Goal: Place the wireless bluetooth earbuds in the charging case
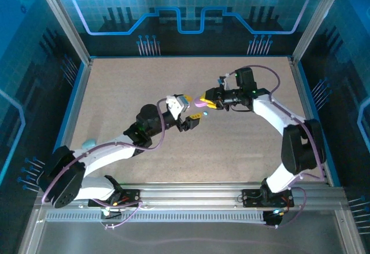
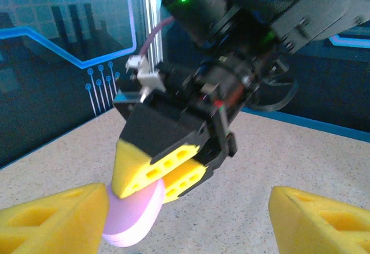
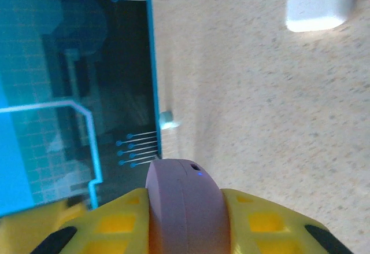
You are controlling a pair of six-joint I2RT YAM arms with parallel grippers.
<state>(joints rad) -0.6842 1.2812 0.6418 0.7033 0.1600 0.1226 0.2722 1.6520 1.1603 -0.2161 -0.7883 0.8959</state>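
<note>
From the top external view, the two arms meet over the middle of the table [image 1: 243, 150]. The right gripper [image 1: 208, 102] comes in from the right and is clamped on the purple charging case [image 1: 200, 101], which is held up off the surface just left of its yellow fingertips. The left gripper [image 1: 195, 117] sits just below and to the left of that case, close beside it. At the left of the frame a small teal case [image 1: 88, 144] lies on the table beside the left arm.

In the left wrist view, the left gripper [image 2: 191, 222] stands wide, with its two yellow fingers [image 2: 55, 219] at the lower corners of the frame and nothing between them. The right gripper [image 2: 159, 179] hangs in the centre, tilted, its yellow pads pinching the upper part of the purple charging case [image 2: 134, 216]. The lower end of the case sits right against the left-hand yellow finger; whether they touch cannot be told.

In the right wrist view, the purple charging case [image 3: 185, 208] fills the bottom centre between the right gripper's yellow fingers [image 3: 115, 225], which are narrow and tight on both of its sides. It looks closed, so its contents, earbuds or not, cannot be told. A white case [image 3: 321, 2], lid down, lies on the table [image 3: 260, 121] at the upper right. A small teal thing [image 3: 166, 118] sits at the table's edge, too small to tell more.
</note>
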